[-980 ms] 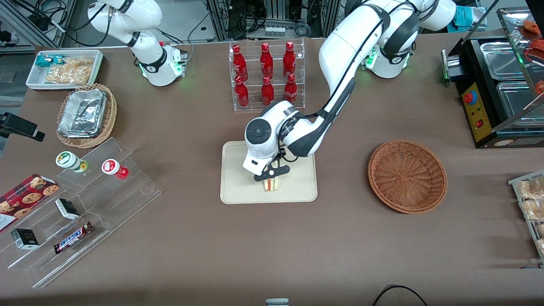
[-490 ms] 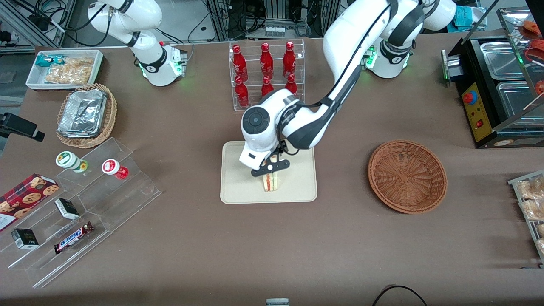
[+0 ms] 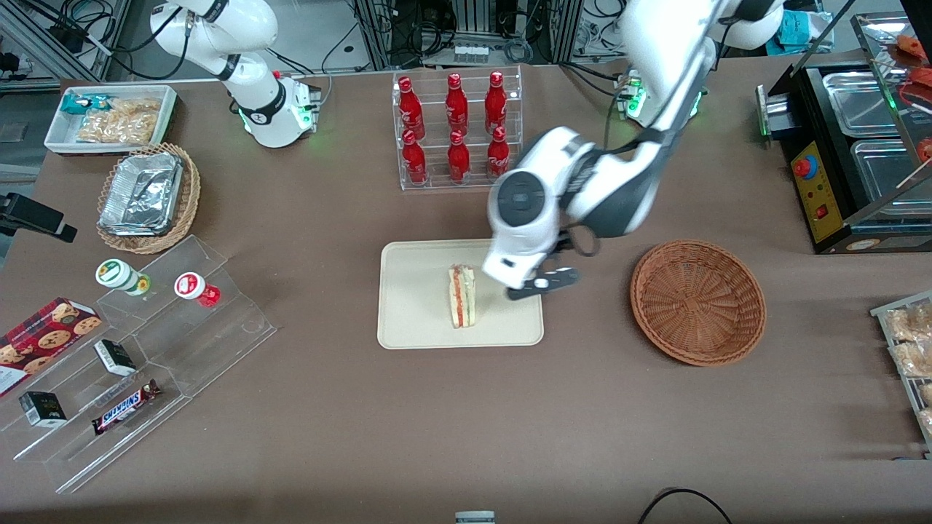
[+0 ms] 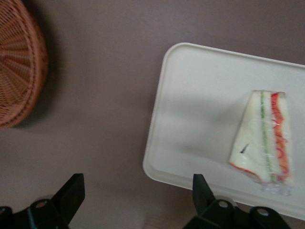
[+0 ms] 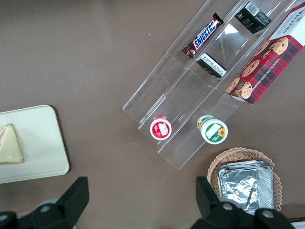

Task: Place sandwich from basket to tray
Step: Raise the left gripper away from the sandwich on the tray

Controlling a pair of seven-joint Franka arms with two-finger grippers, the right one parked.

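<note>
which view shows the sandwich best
The left wrist view: the sandwich is at the right of it, wrap and red and green filling clear, lying on the tray. The front view shows it small, beside the open gripper. The right wrist view catches only a cut-off corner.

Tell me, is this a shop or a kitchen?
Probably a pretend snack shop in a robot lab: red bottles in a clear rack, a Snickers bar on clear steps, and an open robot gripper above the cream tray with a wrapped sandwich.
</note>
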